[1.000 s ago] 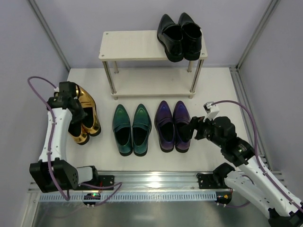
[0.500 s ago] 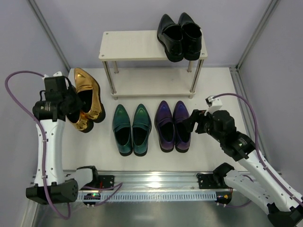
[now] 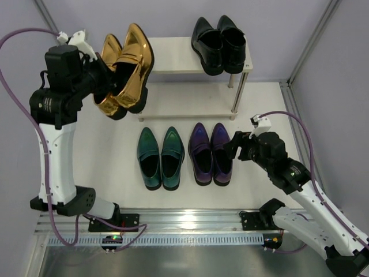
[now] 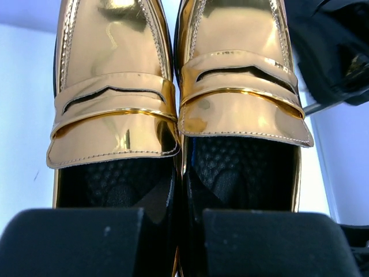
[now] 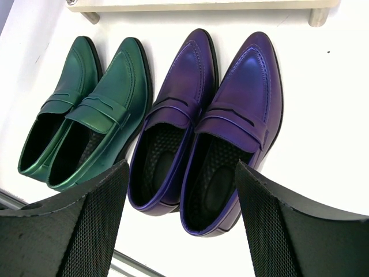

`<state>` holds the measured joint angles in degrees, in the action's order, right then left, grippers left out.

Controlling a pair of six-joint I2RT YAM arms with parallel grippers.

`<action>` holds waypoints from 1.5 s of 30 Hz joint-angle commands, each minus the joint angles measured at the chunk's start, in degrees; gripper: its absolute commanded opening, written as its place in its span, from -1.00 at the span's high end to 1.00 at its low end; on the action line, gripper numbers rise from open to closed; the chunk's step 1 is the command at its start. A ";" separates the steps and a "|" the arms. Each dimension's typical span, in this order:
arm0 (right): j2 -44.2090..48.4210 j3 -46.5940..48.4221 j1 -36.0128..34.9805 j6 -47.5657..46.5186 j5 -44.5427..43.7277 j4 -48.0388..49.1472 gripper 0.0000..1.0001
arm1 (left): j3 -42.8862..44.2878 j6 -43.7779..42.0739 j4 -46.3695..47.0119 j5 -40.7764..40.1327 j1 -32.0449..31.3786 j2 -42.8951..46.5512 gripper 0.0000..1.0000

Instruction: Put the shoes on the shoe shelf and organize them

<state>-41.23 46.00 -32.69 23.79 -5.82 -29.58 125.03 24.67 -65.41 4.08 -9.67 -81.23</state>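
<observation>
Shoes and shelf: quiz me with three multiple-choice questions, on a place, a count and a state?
1. Where is the black pair? A) shelf top board B) its lower board C) a gripper
2. How many pairs lie on the table? A) one B) two C) three
3. The right gripper is: A) open, empty B) shut on a shoe C) out of view
Answers: 1 A, at its right end. 2 B, teal pair and purple pair; left gripper holds the gold pair. 3 A, fingers apart by the purple pair.
</observation>
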 commanded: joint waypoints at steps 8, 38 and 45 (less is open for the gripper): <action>0.63 2.08 -0.36 -2.00 -2.00 1.10 -0.51 | 17.00 -0.32 19.14 1.20 -4.99 -12.28 0.99; 2.82 -3.11 -0.36 -0.24 -5.07 2.25 -0.51 | 27.11 -24.40 39.03 -25.16 -18.10 -25.99 1.00; 3.35 -3.46 -0.36 -0.41 -5.77 1.72 -0.51 | 28.25 -29.05 43.78 -28.33 -18.10 -28.98 0.99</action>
<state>-38.83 42.52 -32.69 22.90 -10.07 -28.84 148.05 -0.14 -40.05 -20.58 -27.79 -111.81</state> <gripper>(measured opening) 0.757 0.033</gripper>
